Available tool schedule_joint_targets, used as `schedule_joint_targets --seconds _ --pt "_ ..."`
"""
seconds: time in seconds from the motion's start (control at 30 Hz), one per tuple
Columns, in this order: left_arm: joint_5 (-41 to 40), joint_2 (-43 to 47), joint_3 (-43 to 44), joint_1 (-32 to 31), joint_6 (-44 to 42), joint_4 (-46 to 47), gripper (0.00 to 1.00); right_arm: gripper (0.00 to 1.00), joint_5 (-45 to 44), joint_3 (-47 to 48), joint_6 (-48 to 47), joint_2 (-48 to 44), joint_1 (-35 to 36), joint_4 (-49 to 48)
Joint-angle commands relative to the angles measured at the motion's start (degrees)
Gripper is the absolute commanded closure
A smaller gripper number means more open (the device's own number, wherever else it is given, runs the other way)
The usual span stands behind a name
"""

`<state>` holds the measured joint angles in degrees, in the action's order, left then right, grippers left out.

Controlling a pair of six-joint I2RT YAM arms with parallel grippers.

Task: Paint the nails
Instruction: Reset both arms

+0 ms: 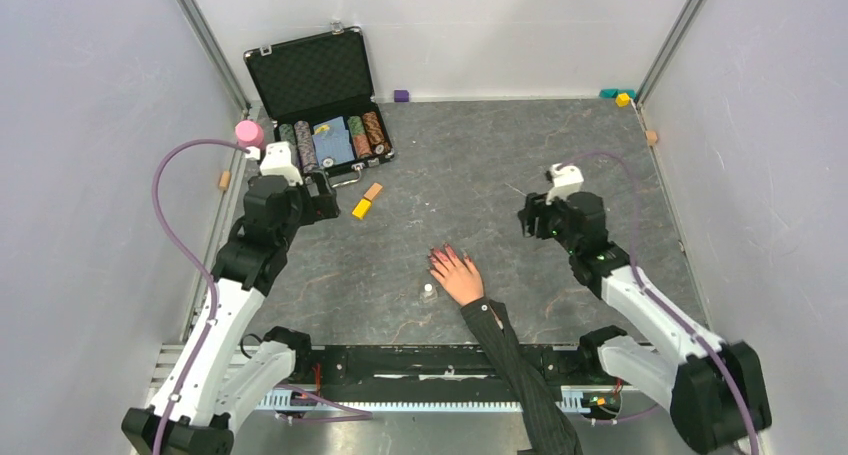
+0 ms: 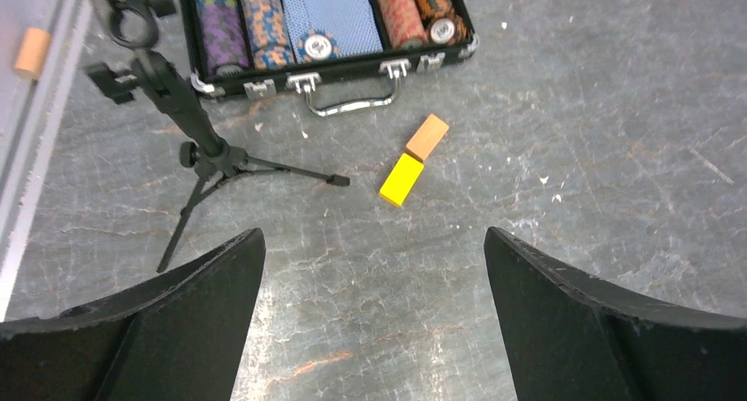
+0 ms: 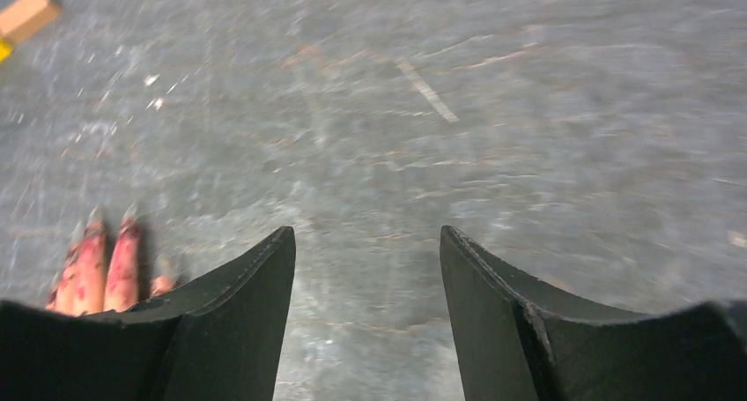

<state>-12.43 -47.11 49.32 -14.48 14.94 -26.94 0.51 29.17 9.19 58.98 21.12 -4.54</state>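
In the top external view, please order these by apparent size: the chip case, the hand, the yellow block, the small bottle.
Largest to smallest: chip case, hand, yellow block, small bottle.

No writing, number or brand can be read in any view. The poker chips in the open case show mostly coloured edge stripes. The face of one chip lying flat above the case's handle is too small to read.
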Motion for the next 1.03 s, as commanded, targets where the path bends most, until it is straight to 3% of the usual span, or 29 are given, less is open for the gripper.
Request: schedule_joint_targets --seconds 0.0,0.2,0.47,1.0 --pt "-3.3 6.1 1.7 0.2 -2.8 2.1 0.00 0.33 -5.0 -0.6 -0.7 -9.8 -5.4 0.6" --pt "-5.4 11.9 2.2 0.2 -4.3 1.3 0.00 0.33 -12.7 -1.7 -6.9 -20.3 -6.0 -5.5" --pt "-9.1 17.6 -3.5 0.2 -1.6 0.7 0.00 0.32 -17.0 -11.6 -11.4 -31.4 -6.0 -13.3" --pt "-7.0 18.1 -3.8 0.2 -3.3 2.0 0.00 0.32 -17.3 -11.9 -13.0 -31.9 -6.0 -12.4"
